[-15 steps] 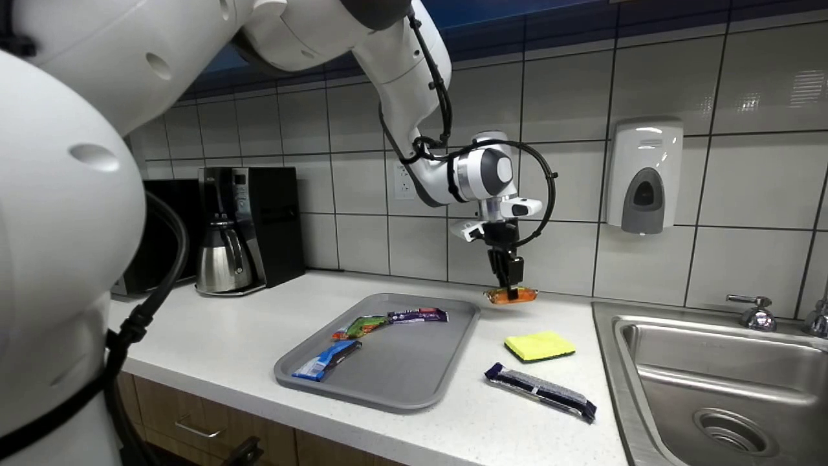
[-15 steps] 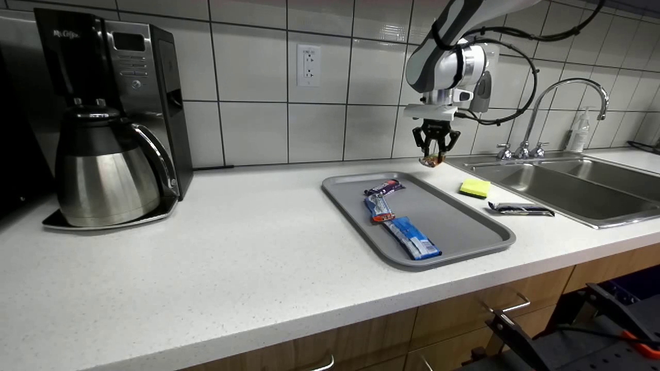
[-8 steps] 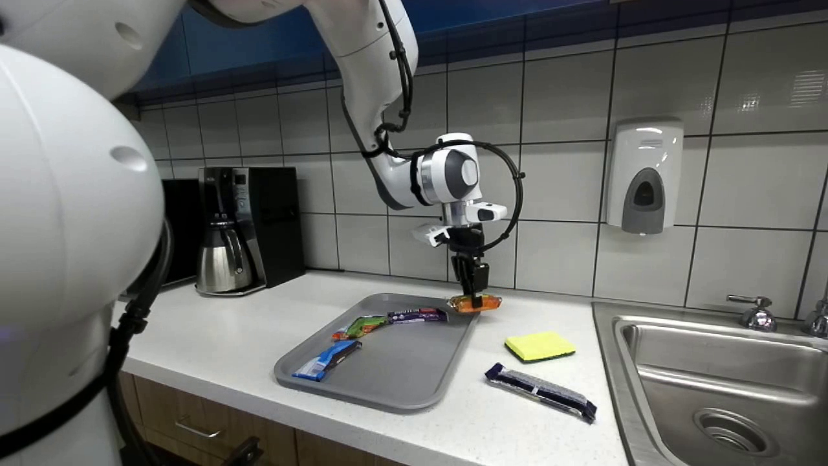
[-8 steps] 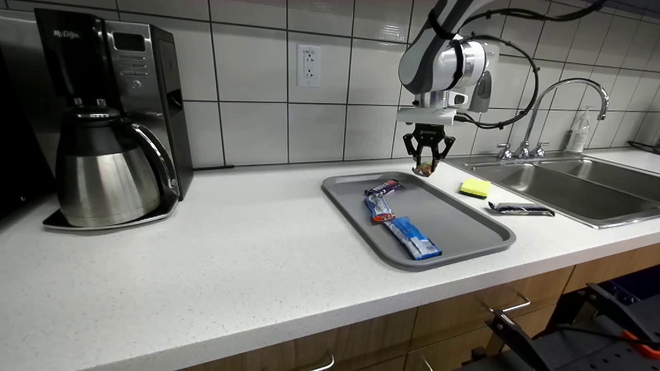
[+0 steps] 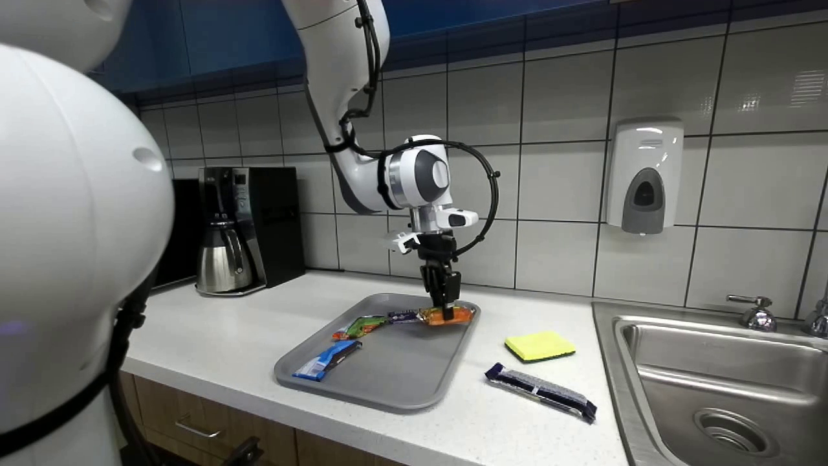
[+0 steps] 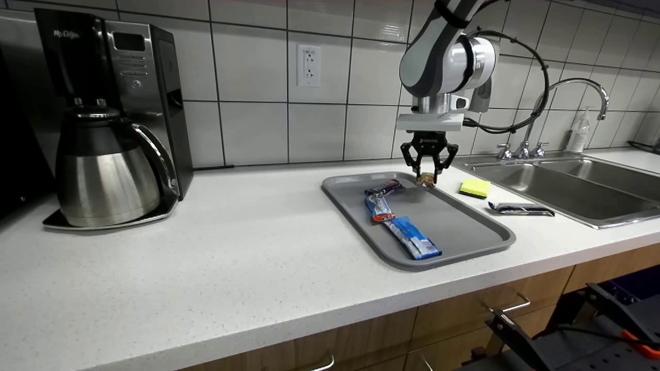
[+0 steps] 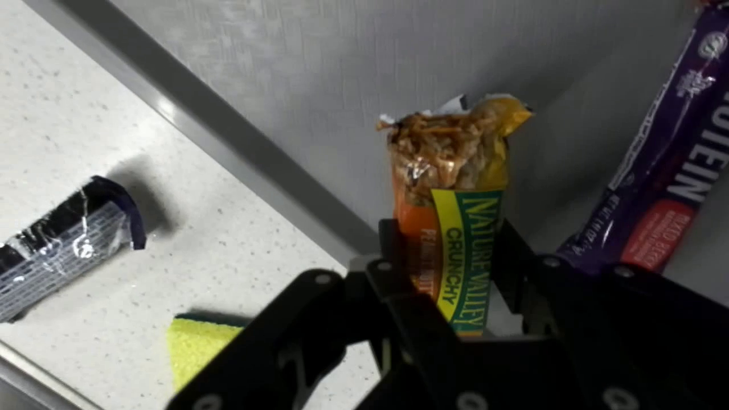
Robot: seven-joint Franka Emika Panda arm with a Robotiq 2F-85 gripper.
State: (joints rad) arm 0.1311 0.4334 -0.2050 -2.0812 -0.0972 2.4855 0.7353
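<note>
My gripper [image 7: 447,247] is shut on an orange Nature Valley granola bar [image 7: 462,199], one finger on each side. In both exterior views the gripper [image 5: 446,309] [image 6: 427,179] holds this bar [image 5: 462,315] low over the far right corner of the grey tray [image 5: 414,372] [image 6: 459,221]. The bar seems a little above the tray. On the tray, close by, lies a purple protein bar [image 5: 401,317] [image 7: 678,159]. A green and orange wrapped bar [image 5: 362,325] and a blue bar [image 5: 326,360] [image 6: 412,238] also lie on the tray.
A yellow sponge [image 5: 540,345] [image 7: 199,347] and a dark wrapped bar [image 5: 542,392] [image 7: 68,245] lie on the counter between tray and sink [image 5: 614,362]. A coffee maker [image 5: 275,223] [image 6: 111,159] stands left. A tiled wall with a soap dispenser [image 5: 645,175] is behind.
My gripper has carried the orange bar from beside the tray near the wall, leftward in an exterior view and downward, to over the tray's far right corner. The other things have not moved.
</note>
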